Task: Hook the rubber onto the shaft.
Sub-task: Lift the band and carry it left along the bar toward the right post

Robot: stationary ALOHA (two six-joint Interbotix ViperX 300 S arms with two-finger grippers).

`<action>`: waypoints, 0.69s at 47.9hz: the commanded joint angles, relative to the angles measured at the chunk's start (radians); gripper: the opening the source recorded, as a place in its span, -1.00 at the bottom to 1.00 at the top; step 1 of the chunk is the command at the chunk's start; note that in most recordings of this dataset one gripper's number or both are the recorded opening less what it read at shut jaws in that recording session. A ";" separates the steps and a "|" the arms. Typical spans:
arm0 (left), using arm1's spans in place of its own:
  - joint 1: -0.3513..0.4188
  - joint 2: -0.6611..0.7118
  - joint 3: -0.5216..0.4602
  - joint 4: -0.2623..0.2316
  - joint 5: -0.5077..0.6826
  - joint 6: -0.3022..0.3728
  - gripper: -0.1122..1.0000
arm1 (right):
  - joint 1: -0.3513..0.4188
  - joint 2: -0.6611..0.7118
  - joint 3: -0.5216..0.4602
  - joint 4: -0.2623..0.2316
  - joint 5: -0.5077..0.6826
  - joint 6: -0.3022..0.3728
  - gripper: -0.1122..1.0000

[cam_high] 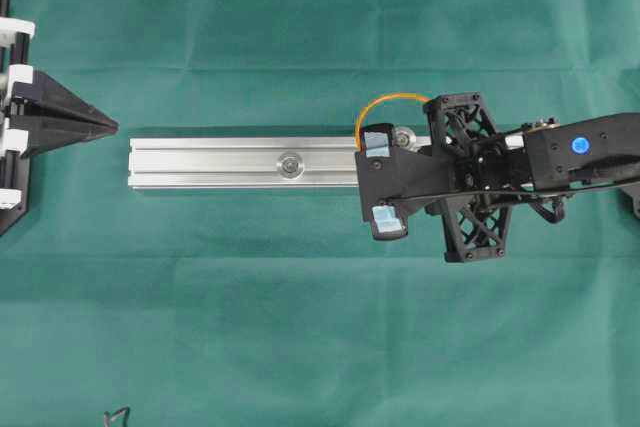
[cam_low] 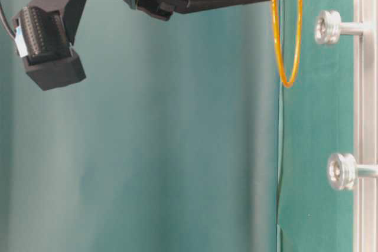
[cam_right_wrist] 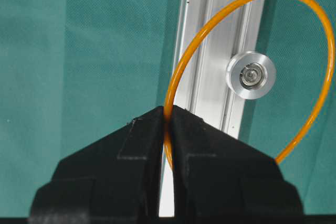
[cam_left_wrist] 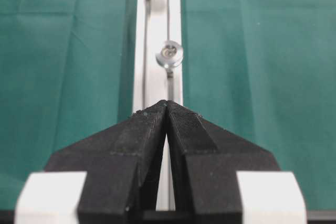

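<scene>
Surface: green cloth (cam_high: 300,37) covers the whole work area; a silver rail (cam_high: 220,164) lies on it, long axis running left to right in the overhead view.
Containers: the scene holds only the rail, its two shafts, the band and the two grippers.
Shafts: two short silver shafts stand up from the rail's top face, each with a wider round head. Middle shaft (cam_high: 290,163) sits near the rail's midpoint; end shaft (cam_right_wrist: 251,75) sits toward the right-arm end.
Rubber: thin orange rubber band (cam_right_wrist: 320,35), one closed loop, lifted off the cloth.
Rubber, position: above the rail's right-arm end. In the right wrist view the end shaft's head shows inside the loop's outline; in the table-level view the loop hangs apart from that head and around no shaft.
Rubber, orientation: loop opens into an oval; its long axis runs from the pinch point away from the fingertips.
Right gripper (cam_right_wrist: 168,115): jaws pressed together on one strand of the band; the rest of the loop is free.
Left gripper (cam_left_wrist: 168,103): jaws closed tip to tip, nothing between them; it sits beyond the rail's far left end, tips pointing along the rail, well apart from the band.
</scene>
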 commanded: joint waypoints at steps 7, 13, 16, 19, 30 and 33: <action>0.003 0.006 -0.031 0.002 -0.009 0.000 -0.76 | 0.000 -0.012 -0.003 0.003 -0.018 0.002 -0.68; 0.002 0.006 -0.032 0.002 -0.009 0.000 -0.76 | 0.000 -0.011 -0.003 0.003 -0.018 0.002 -0.68; 0.003 0.006 -0.031 0.002 -0.008 0.000 -0.76 | -0.002 -0.012 -0.003 0.003 -0.018 0.002 -0.68; 0.002 0.006 -0.032 0.002 -0.009 0.000 -0.76 | 0.000 -0.012 -0.003 0.003 -0.018 0.002 -0.68; 0.002 0.006 -0.031 0.002 -0.009 0.000 -0.76 | 0.000 -0.012 -0.002 0.003 -0.020 0.002 -0.68; 0.003 0.006 -0.032 0.002 -0.009 0.000 -0.76 | 0.002 -0.012 -0.003 0.003 -0.020 0.002 -0.68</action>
